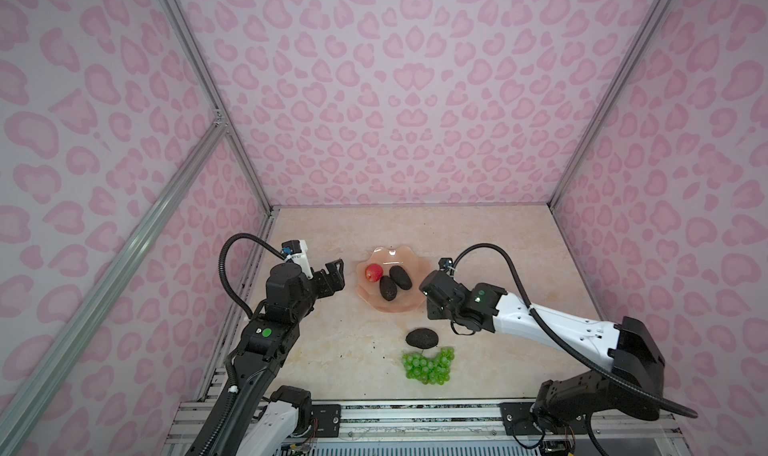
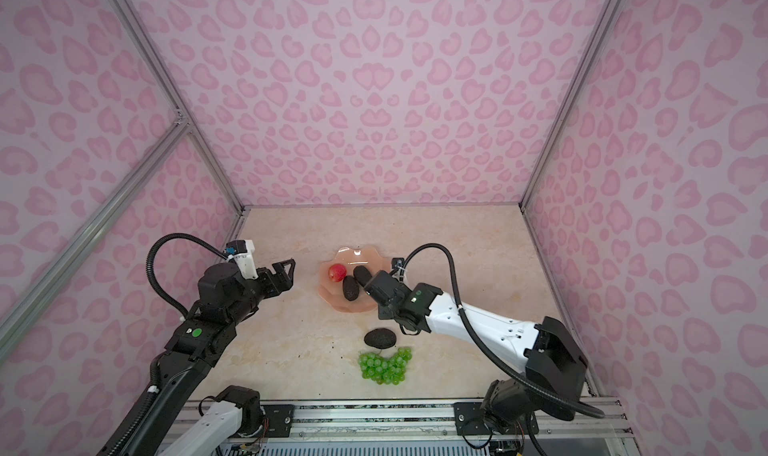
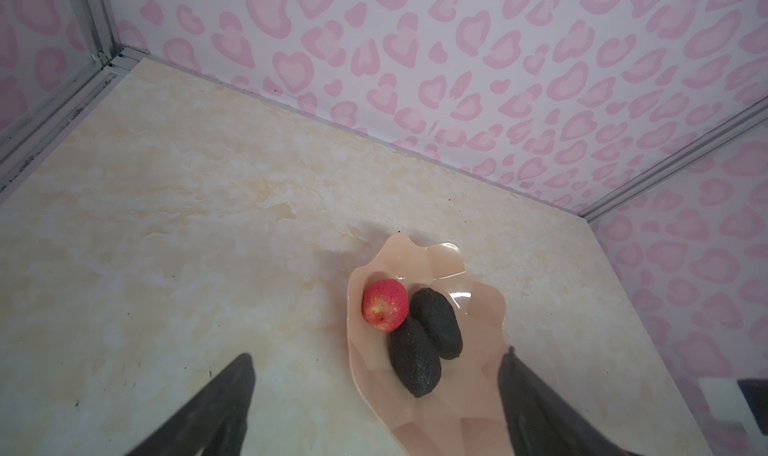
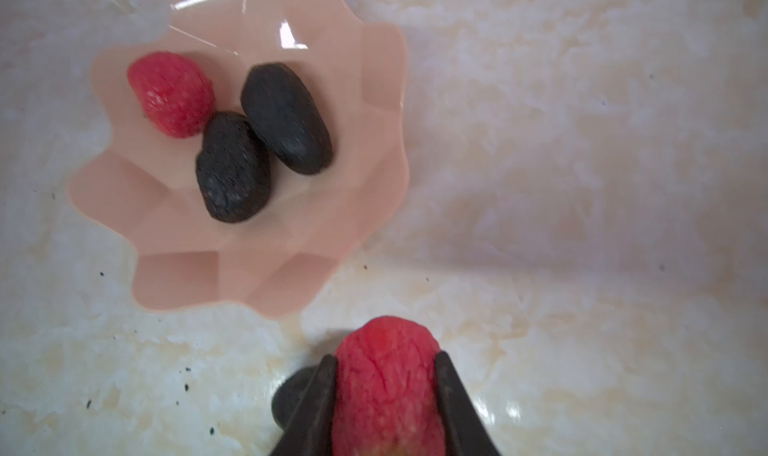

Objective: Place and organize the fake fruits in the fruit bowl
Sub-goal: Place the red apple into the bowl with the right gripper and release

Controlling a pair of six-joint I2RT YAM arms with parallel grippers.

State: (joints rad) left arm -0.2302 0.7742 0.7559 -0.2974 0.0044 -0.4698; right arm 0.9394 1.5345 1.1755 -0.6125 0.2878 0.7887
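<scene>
While the fruit bowl (image 1: 374,299) holds a red apple (image 1: 374,272) at its 10 o'clock and two avocados (image 1: 388,287) (image 1: 400,277) touching at centre, a third avocado (image 1: 422,338) and the grapes (image 1: 428,364) lie on the table (image 1: 332,350) toward 5 o'clock. At 4 o'clock by the rim, the right gripper (image 4: 386,355) clenches a second apple (image 4: 386,395). At 9 o'clock, the left gripper (image 1: 338,275) stands released.
</scene>
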